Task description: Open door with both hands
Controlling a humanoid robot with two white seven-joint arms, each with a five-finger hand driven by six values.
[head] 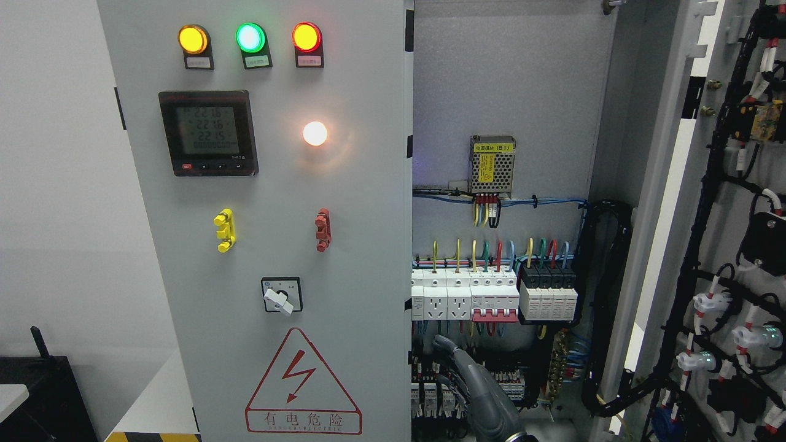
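My grey hand [470, 374] reaches up into the grey metal cabinet [503, 92] (right door [724, 184] swung wide), fingers loosely curled, holding nothing.

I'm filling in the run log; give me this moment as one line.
stage: doors part-open | right door: swung wide | left door: closed | hand: low at cabinet opening, side unclear | breakers: exposed

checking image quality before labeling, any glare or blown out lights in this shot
Head view: the white lamp is blown out, casting a warm halo on the left door; the meter screen is dim but its digits show; the cabinet interior is evenly lit; the grey hand at the bottom looks slightly soft.
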